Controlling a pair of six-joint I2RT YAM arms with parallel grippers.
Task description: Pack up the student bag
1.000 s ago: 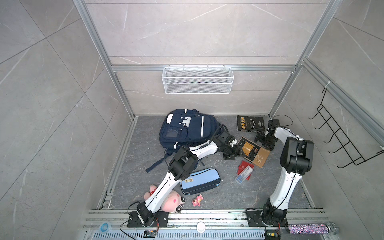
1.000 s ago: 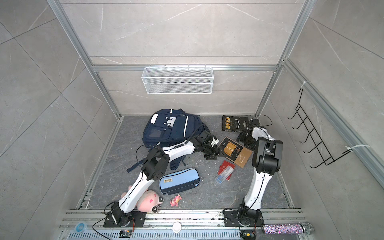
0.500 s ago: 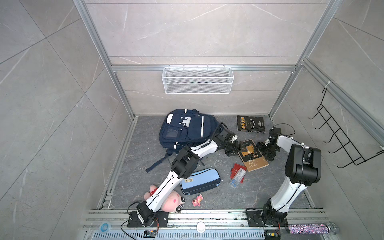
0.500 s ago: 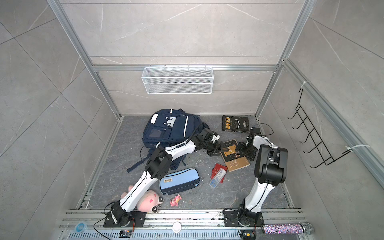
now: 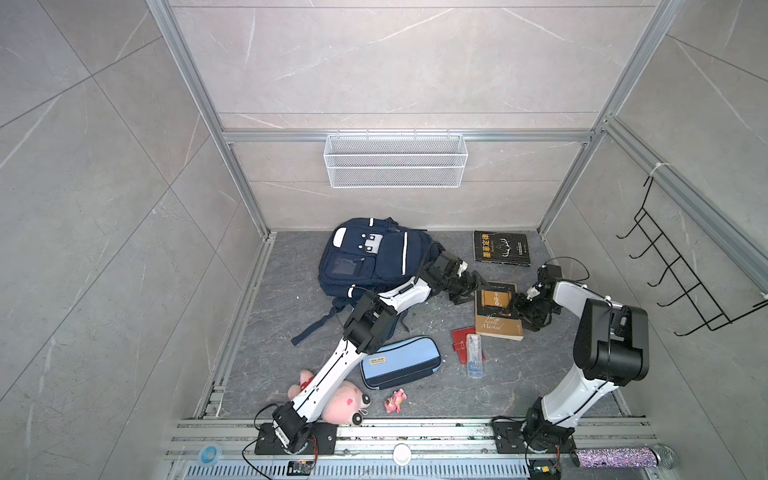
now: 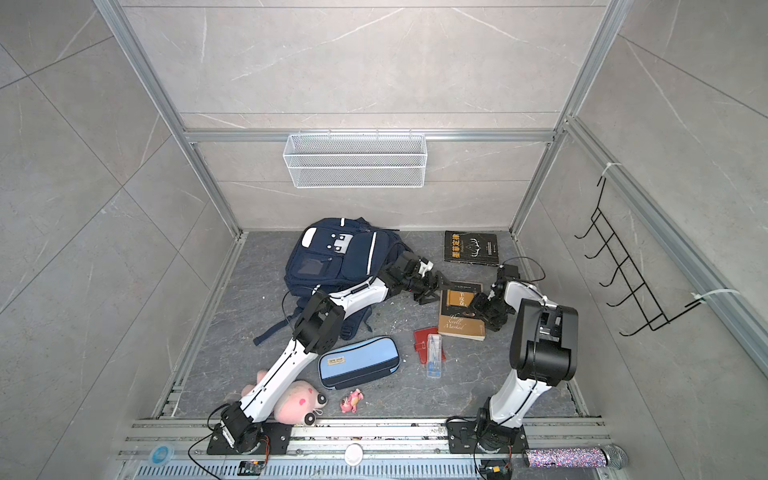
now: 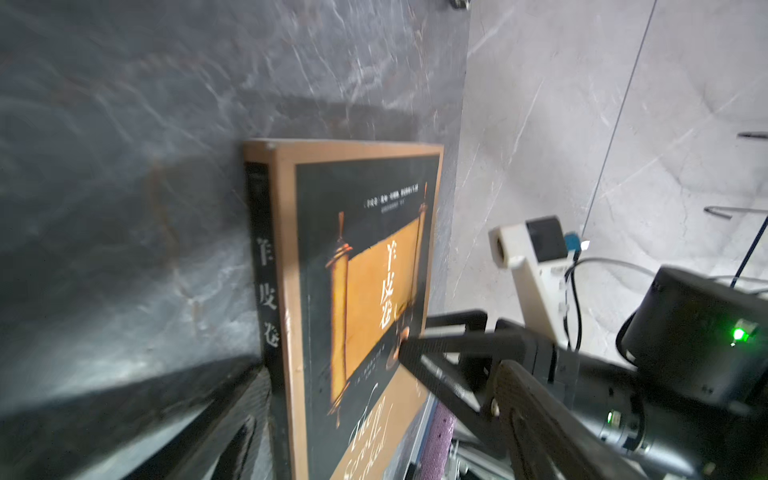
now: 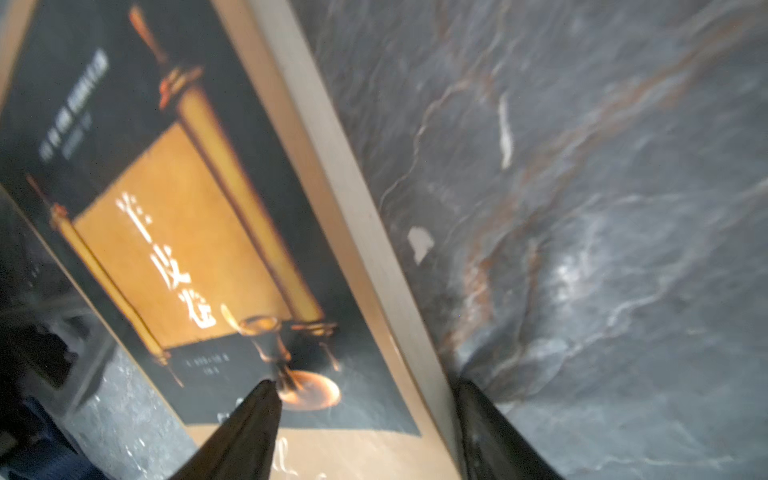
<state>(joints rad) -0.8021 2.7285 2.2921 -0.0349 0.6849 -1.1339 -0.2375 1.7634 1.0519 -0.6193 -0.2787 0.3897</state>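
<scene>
— Books first: how many did you count?
— Two, in both top views. A tan book (image 5: 498, 312) lay flat on the grey floor (image 5: 291, 332) between the arms. A black book (image 5: 502, 248) lay well apart from it, near the back wall. Each wrist view showed only the tan one.
— And the student bag?
— The student bag (image 5: 372, 259) lay at the back left of the floor, front patch up, and the left arm reached past its right side. Only the top views showed it plainly.
— Grippers?
— The left gripper (image 5: 471, 288) stood wide and held nothing, just beside the tan book's spine corner. The right gripper (image 8: 368, 386) had its jaws apart astride the book's page edge, one finger (image 8: 249, 424) over the cover and the other outside that edge. The wrist views showed that; from above it was a dark lump.
— The rest?
— One light-blue pencil case (image 5: 401, 362). One red notebook (image 5: 460, 336), partly under one clear case (image 5: 474, 356). Two pink toys, a plush (image 5: 349, 402) and a small figure (image 5: 395, 402). One wire basket (image 5: 395, 160) and one hook rack (image 5: 681, 286).
</scene>
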